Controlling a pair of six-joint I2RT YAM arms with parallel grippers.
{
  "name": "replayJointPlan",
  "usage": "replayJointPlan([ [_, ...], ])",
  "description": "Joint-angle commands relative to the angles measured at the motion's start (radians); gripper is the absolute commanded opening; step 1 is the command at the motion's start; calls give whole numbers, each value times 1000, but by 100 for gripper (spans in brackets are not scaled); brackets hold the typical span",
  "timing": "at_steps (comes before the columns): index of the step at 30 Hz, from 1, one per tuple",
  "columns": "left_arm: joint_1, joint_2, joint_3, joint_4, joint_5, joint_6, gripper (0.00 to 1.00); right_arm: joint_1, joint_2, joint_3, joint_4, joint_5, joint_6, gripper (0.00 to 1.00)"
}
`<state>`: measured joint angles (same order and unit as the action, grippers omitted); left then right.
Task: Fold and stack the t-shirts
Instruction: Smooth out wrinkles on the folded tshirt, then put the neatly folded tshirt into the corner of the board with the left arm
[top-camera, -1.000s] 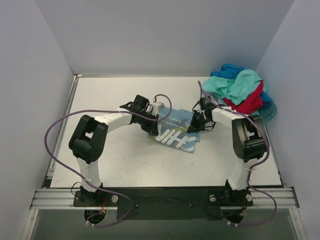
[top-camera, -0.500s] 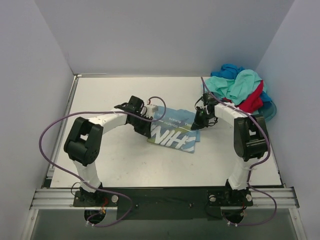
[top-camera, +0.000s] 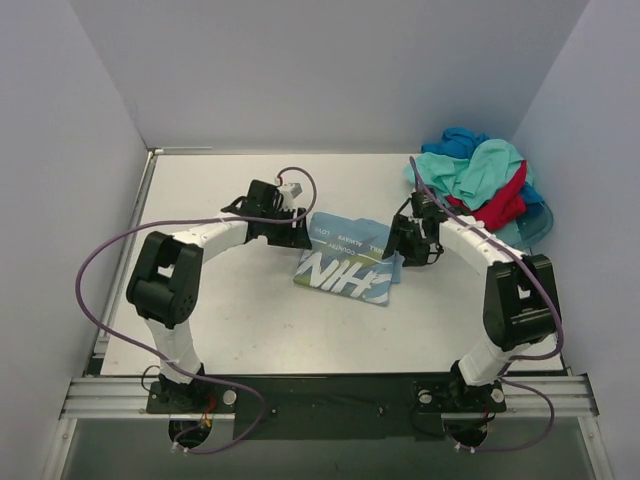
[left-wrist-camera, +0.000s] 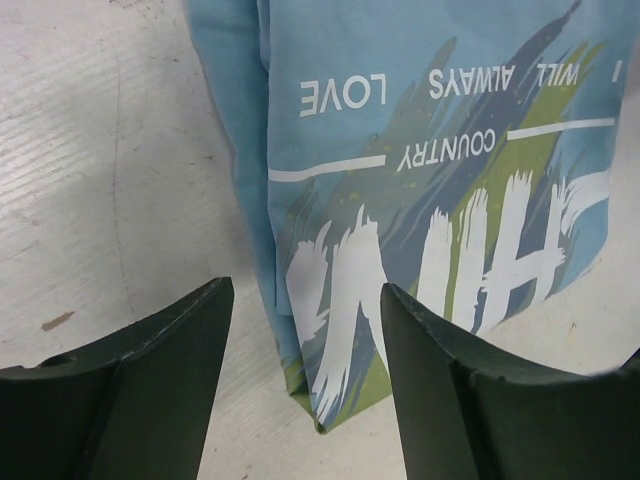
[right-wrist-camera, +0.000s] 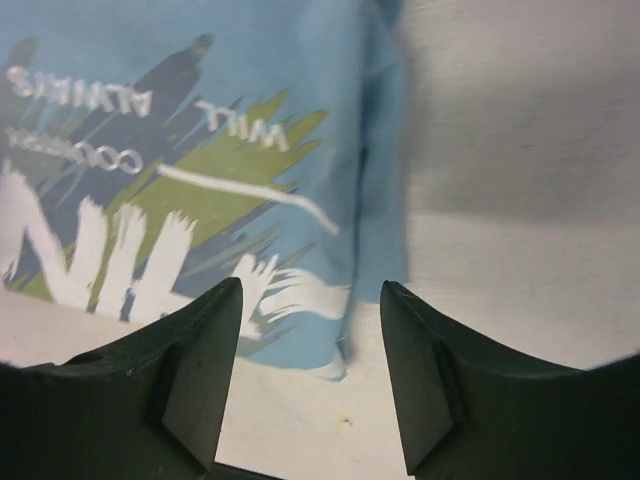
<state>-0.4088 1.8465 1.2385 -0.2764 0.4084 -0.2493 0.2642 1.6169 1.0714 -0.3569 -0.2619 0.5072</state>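
A folded light sky-blue t-shirt (top-camera: 348, 257) with white, green and dark print lies flat in the middle of the table. In the left wrist view its corner (left-wrist-camera: 330, 400) sits between my left gripper's (left-wrist-camera: 305, 330) open jaws, untouched. My left gripper (top-camera: 298, 232) hangs at the shirt's left edge. At the shirt's right edge is my right gripper (top-camera: 398, 247), also open, with the shirt's corner (right-wrist-camera: 330, 340) lying free under its jaws (right-wrist-camera: 312, 330). A crumpled pile of mint-green (top-camera: 470, 172), red (top-camera: 498, 203) and deeper blue (top-camera: 458, 138) t-shirts lies at the back right.
A translucent teal tub (top-camera: 538, 222) shows under the pile at the table's right edge. Purple cables loop from both arms. Grey walls close in the table on three sides. Bare white tabletop (top-camera: 250, 310) lies in front of the folded shirt.
Both grippers have opened and let go of the sky-blue shirt. The shirt has been drawn out flatter, and both grippers have moved away from each other to its left and right edges.
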Motion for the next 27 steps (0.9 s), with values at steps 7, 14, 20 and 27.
replayJointPlan([
  [7,-22,100,-45,247,-13,-191,74,-52,234,76,-11,6,-7,21],
  [14,-24,161,-68,321,-10,-266,66,-52,274,104,9,-11,-2,2],
  [20,-27,192,-96,329,-17,-307,33,-59,287,128,4,-23,-7,6],
  [27,7,139,-145,309,10,-297,0,-79,193,93,-27,-4,-15,46],
])
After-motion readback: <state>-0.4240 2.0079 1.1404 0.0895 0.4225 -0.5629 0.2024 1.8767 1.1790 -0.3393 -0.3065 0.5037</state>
